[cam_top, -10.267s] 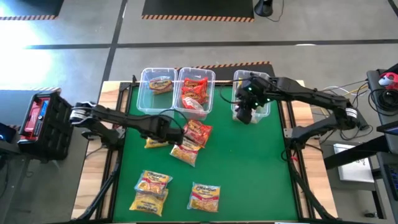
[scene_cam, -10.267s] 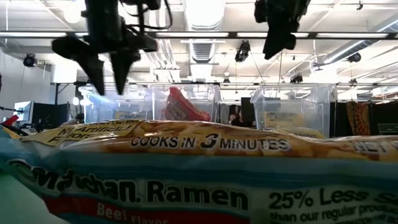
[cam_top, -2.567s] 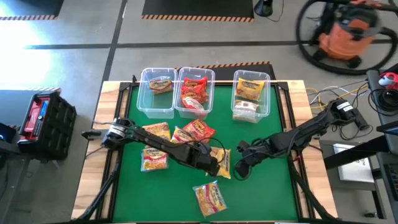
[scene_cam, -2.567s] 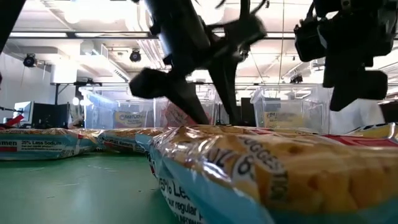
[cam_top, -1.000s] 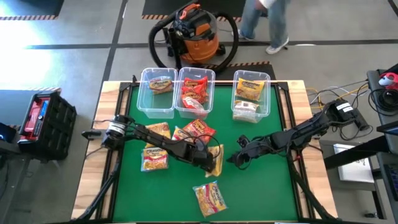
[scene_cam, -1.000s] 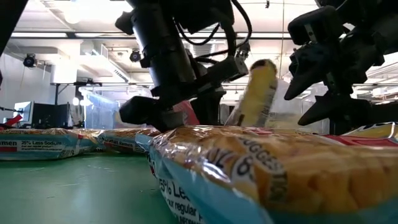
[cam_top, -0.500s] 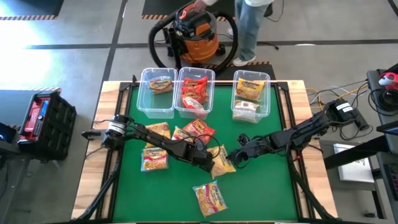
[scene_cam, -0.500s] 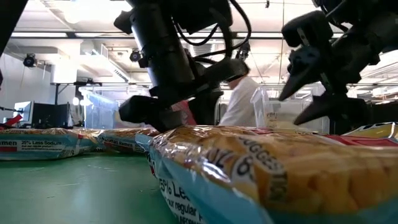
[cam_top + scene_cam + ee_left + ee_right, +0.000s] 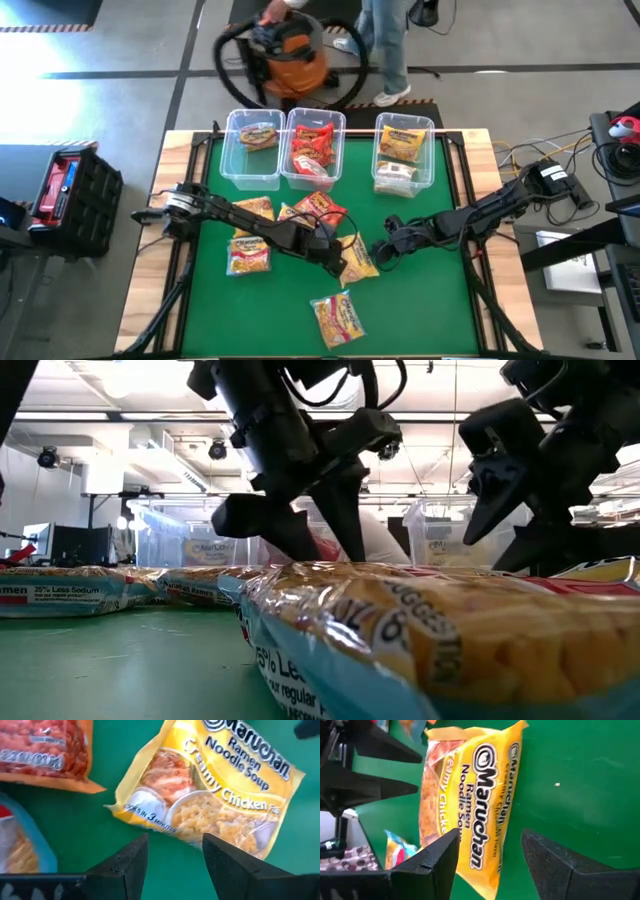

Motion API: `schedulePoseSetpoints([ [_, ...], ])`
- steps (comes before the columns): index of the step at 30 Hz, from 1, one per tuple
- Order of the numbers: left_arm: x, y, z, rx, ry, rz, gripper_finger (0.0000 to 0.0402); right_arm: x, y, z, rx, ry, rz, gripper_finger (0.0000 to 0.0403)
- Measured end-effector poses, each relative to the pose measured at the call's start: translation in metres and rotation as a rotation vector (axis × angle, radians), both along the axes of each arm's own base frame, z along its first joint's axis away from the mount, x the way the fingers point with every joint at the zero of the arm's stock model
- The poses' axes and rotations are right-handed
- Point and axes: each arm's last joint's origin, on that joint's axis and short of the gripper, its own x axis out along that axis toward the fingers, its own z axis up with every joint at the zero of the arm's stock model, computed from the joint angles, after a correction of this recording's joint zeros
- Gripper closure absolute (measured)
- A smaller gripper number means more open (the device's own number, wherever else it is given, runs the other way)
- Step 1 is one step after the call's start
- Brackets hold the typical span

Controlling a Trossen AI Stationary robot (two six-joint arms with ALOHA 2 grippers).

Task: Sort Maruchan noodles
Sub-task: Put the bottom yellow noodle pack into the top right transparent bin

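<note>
A yellow Creamy Chicken packet (image 9: pixel 358 260) lies flat on the green table (image 9: pixel 420 300) near its middle, held by neither arm. The left gripper (image 9: pixel 333 256) hovers just left of it, fingers (image 9: pixel 131 861) parted and empty. The right gripper (image 9: pixel 381 252) sits just right of the same packet, its fingers (image 9: pixel 436 854) also apart with nothing between them. Further left lie 4 more packets (image 9: pixel 300 215) in a loose cluster, and 1 packet (image 9: pixel 337 318) lies alone at the near edge. At the far edge stand 3 clear bins (image 9: pixel 229 150), each holding packets. Beyond the table, a person (image 9: pixel 385 50) stands by an orange vacuum (image 9: pixel 285 50).
</note>
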Motion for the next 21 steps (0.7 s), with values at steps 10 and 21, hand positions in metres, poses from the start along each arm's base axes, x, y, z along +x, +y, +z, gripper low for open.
schedulePoseSetpoints([
  [10, 0.008, -0.004, -0.002, -0.06, -0.07, 0.027, 0.0232, 0.001, -0.005, -0.001, -0.016, -0.001, -0.026, 0.0199],
  [21, 0.012, -0.005, -0.019, -0.127, -0.04, 0.152, 0.0232, 0.004, -0.004, 0.004, -0.025, -0.032, -0.017, 0.0199],
])
